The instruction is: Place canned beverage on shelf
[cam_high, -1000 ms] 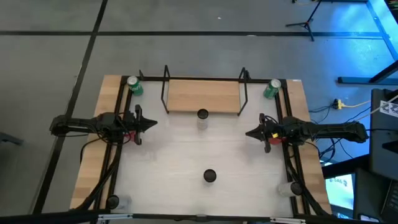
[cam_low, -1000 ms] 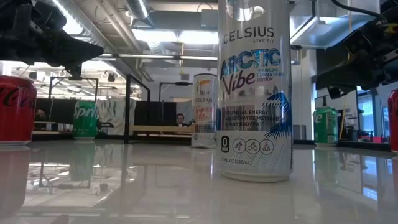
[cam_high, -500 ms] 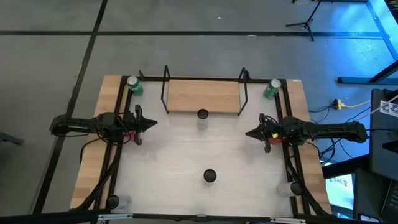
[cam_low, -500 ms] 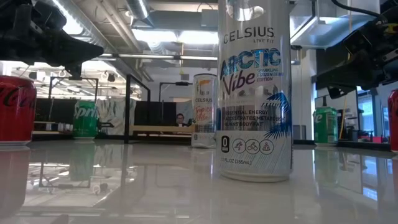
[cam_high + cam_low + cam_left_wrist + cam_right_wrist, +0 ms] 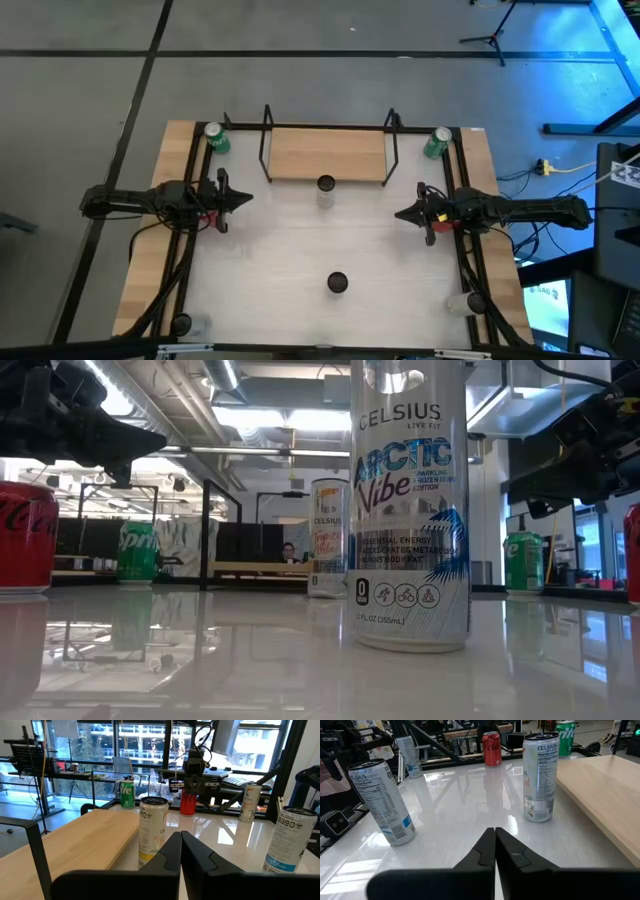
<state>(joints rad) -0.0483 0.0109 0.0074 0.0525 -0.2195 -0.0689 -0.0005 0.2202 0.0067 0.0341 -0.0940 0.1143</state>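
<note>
Eight cans wait, shelf bare.
Near can (image 5: 337,283) mid-table; farther, a second can (image 5: 325,184) just before the shelf (image 5: 326,154) — left gripper (image 5: 246,199) and right gripper (image 5: 399,213) hover clenched at either side, holding nothing.

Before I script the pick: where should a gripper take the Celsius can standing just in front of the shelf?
Grip the can around its mid-body, coming in level from the open table side; it stands upright, with the shelf close behind it.
</note>
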